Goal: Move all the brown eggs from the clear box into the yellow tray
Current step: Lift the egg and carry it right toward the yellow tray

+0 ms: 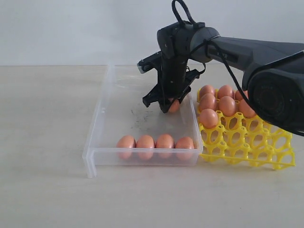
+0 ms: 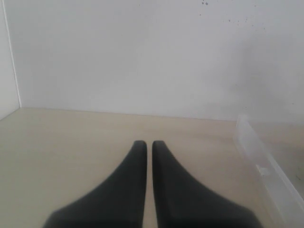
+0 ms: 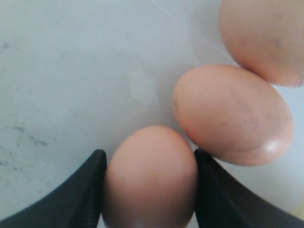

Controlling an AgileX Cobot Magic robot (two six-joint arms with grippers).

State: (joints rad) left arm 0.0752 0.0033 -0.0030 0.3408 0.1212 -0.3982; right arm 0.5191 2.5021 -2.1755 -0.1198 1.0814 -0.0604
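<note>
The clear box [image 1: 97,118] lies mid-table with a row of several brown eggs [image 1: 155,142] along its front wall. My right gripper [image 1: 167,105] reaches down into the box's back right part. In the right wrist view my right gripper [image 3: 149,154] has both fingers pressed against the sides of one brown egg [image 3: 149,185]; two more eggs [image 3: 232,114] lie right beside it on the box floor. The yellow tray [image 1: 247,142] sits to the right of the box, with several eggs [image 1: 227,105] in its back cups. My left gripper [image 2: 146,142] is shut and empty over bare table.
The box's right wall [image 1: 195,123] stands between the held egg and the tray. The tray's front cups [image 1: 237,147] hold nothing. In the left wrist view a corner of the clear box [image 2: 266,166] shows at the side. A white wall backs the table.
</note>
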